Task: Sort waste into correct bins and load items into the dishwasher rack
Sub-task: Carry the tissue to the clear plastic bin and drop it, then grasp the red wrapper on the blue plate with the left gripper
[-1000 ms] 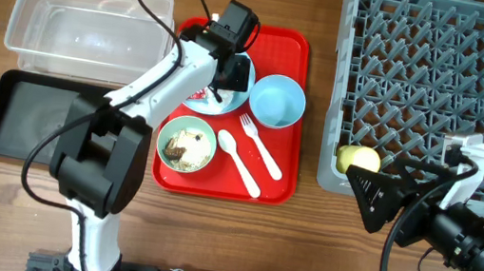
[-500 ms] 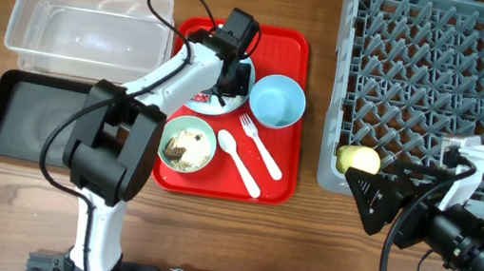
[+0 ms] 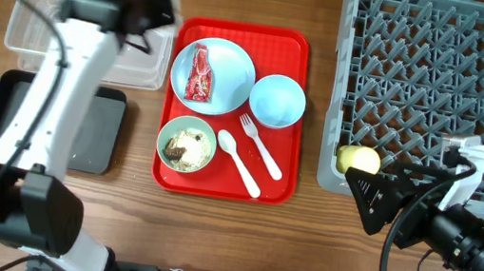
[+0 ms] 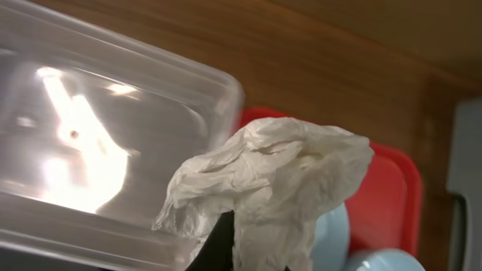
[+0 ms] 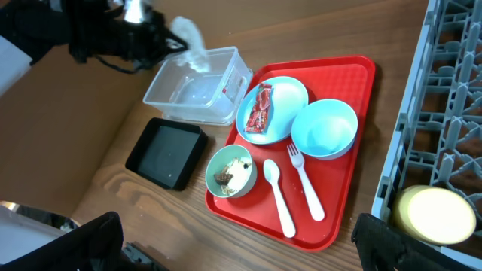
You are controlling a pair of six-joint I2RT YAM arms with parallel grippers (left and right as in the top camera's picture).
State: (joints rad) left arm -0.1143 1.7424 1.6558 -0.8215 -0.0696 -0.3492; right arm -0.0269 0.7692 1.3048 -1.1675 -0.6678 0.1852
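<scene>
My left gripper [image 4: 242, 260] is shut on the crumpled white napkin [image 4: 271, 181], and it hangs over the right end of the clear tub [image 3: 47, 25]. The napkin [image 5: 188, 34] also shows above the tub in the right wrist view. The red wrapper [image 3: 199, 73] lies on the blue plate [image 3: 236, 65]. Food scraps fill the green bowl [image 3: 187, 144]. Beside them are the blue bowl [image 3: 278, 101], the fork [image 3: 258, 146] and the spoon [image 3: 238, 162]. A yellow cup [image 3: 360, 159] lies in the near left corner of the grey rack [image 3: 443, 79]. My right gripper [image 5: 241, 248] stands open in front of the rack, with nothing in it.
The black tray [image 3: 102, 139] lies in front of the clear tub, partly under my left arm. The dishes sit on a flat red tray [image 3: 286, 176] between the bins and the rack. Bare wooden table [image 3: 208, 236] runs along the front edge.
My left gripper closed on the napkin at the blue plate, lifted it and swung left to above the clear tub. The wrapper on the plate is now uncovered. The right arm has not moved.
</scene>
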